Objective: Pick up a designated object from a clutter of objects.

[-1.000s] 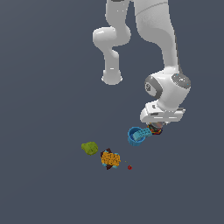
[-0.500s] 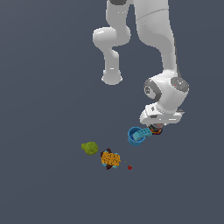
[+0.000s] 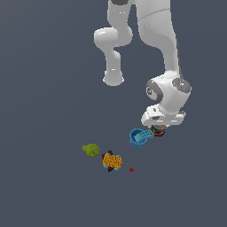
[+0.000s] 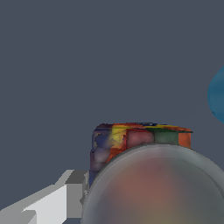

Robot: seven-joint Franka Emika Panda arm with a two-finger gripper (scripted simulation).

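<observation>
Multicoloured can upright, grey round top, just beside light-blue cup; patterned block apart.

Multicoloured can close; claw finger beside.

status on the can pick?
Done: the gripper is down at the can, beside the blue cup. In hand: one finger sits against the can's side; closure can't be confirmed. Left: grasp and lift. The green lump and patterned block lie apart.
</observation>
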